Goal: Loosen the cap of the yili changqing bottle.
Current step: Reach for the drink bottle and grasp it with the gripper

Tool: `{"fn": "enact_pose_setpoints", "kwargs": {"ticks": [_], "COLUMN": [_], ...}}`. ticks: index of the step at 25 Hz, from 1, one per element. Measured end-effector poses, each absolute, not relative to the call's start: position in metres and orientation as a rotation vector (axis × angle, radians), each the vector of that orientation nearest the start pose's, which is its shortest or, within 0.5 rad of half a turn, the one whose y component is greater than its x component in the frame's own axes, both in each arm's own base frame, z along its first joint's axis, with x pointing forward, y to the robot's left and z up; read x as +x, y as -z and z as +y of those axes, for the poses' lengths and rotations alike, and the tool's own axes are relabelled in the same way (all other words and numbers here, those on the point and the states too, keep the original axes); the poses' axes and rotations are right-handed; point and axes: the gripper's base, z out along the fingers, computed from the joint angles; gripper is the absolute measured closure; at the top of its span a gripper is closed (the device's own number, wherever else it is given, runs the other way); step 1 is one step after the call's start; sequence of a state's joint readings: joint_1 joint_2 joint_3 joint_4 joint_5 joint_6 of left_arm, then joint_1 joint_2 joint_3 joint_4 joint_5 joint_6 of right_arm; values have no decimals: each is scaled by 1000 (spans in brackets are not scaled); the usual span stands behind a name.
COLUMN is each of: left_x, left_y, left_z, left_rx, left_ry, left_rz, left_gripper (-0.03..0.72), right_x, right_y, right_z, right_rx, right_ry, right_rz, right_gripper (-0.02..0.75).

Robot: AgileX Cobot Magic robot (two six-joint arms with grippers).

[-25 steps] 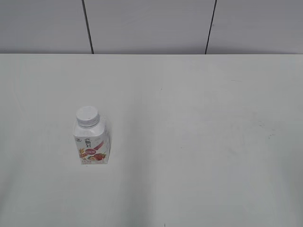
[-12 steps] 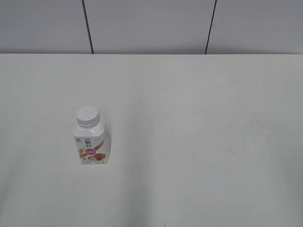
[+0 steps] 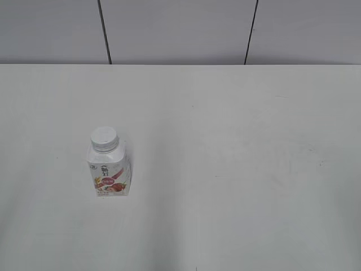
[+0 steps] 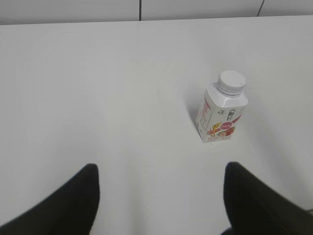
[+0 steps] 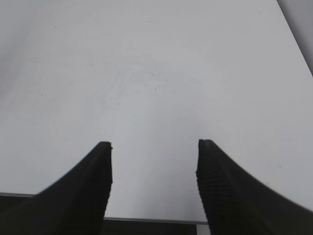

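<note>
The yili changqing bottle [image 3: 109, 172] stands upright on the white table, left of centre in the exterior view. Its white ribbed cap [image 3: 104, 138] sits on the neck. The left wrist view shows the bottle [image 4: 220, 117] and the cap [image 4: 231, 82] ahead and to the right of my left gripper [image 4: 161, 171], which is open, empty and well short of the bottle. My right gripper [image 5: 154, 147] is open and empty over bare table near the front edge. Neither gripper shows in the exterior view.
The white table [image 3: 237, 169] ends at a grey panelled wall [image 3: 180, 31] at the back. The table's front edge [image 5: 146, 218] lies just under the right gripper's fingers, and its right edge [image 5: 293, 34] shows at the upper right of that view.
</note>
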State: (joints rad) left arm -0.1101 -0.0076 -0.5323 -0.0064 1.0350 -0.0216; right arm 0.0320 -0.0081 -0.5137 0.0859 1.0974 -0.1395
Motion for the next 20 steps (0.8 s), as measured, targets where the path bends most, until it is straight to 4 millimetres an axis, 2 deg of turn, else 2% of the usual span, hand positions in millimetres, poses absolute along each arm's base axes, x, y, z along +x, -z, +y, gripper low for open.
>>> {"fn": "enact_pose_setpoints", "kwargs": {"ticks": [4, 6, 12, 16, 20], "left_x": [-10, -5, 29, 65, 97], "left_y": [-321, -330, -349, -339, -301], "left_z": [2, 2, 2, -4, -10], "left_rx": [78, 77, 104, 127, 145], "left_ry": [87, 70, -19, -7, 15], "left_rz": [1764, 1702, 1612, 1590, 1645], "left_gripper": [200, 200, 200, 200, 200], "right_x": [-10, -10, -10, -10, -10], "right_y": [-278, -278, -278, -278, -278], "right_z": [7, 7, 7, 7, 7], "right_rx": [-183, -183, -183, -183, -183], "right_ry": [-36, -36, -36, -36, -36], "right_rz": [2048, 2048, 2048, 2047, 2047], "right_gripper": [290, 290, 290, 290, 290]}}
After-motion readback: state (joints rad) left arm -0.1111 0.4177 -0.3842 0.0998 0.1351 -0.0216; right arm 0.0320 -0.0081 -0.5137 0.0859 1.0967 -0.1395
